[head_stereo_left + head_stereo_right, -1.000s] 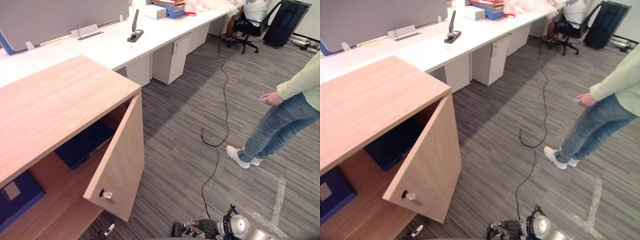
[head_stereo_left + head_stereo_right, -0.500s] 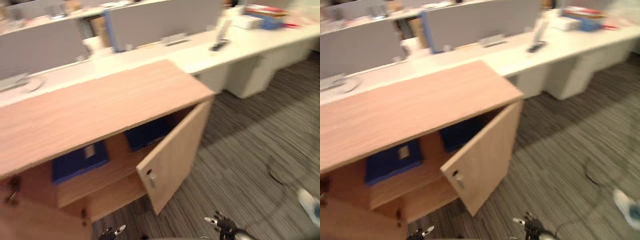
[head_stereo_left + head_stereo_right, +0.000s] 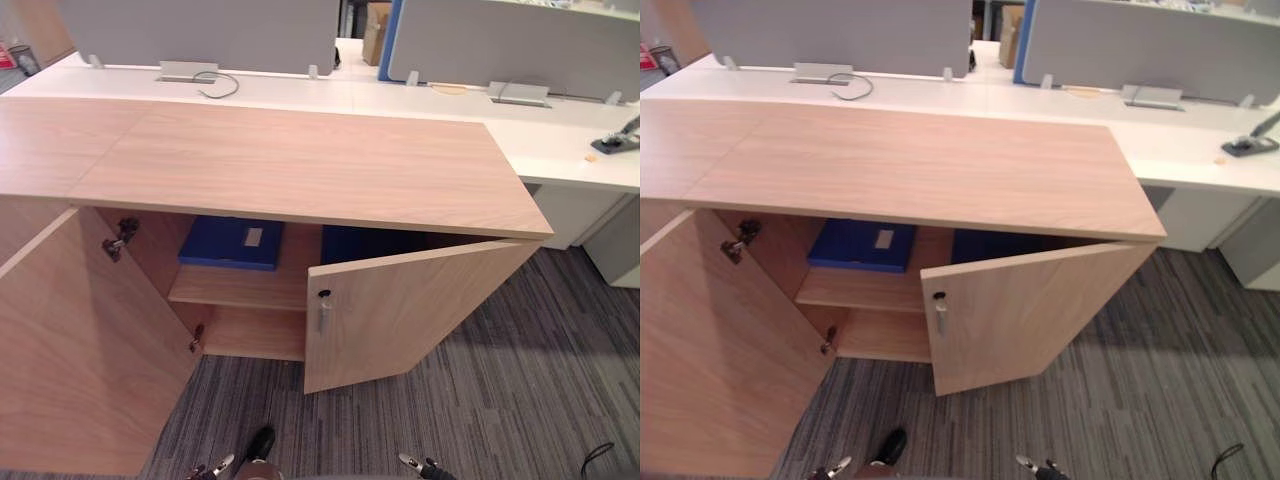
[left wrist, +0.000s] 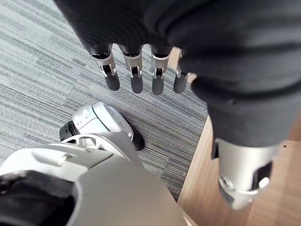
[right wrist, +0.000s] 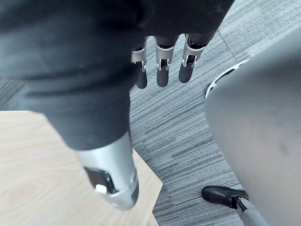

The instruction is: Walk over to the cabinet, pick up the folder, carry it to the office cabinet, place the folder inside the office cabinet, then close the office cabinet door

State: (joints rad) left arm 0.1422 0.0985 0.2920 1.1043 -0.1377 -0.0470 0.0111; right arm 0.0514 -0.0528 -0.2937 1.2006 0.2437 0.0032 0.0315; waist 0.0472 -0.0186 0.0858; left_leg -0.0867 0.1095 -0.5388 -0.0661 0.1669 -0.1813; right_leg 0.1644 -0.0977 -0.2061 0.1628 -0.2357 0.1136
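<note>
Grey striped carpet (image 3: 480, 400) underfoot, long white table (image 3: 560, 150) with grey screens behind. Low wooden cabinet (image 3: 300, 170) now faces the head camera square-on. Half a second ago it sat off to the left and at a slant, so the camera has turned, not the furniture.

Both doors stand open: left door (image 3: 80, 350) swung wide, right door (image 3: 410, 310) about half open, its small metal handle (image 3: 323, 310) near the free edge. Right door's angle looks unchanged.

A blue folder (image 3: 232, 243) with a pale label lies flat on the upper shelf. A second, darker folder (image 3: 355, 243) lies just beside it, partly hidden by the right door.

Left hand (image 4: 134, 77) hangs low over the carpet, fingers straight, nothing in it. Right hand (image 5: 162, 73) is the same, slack and empty.

Judgement: with the front squared up, both shelf and doors can be reached — but empty hands fit either a pick-up not yet begun or a folder already placed. Cannot tell which.
</note>
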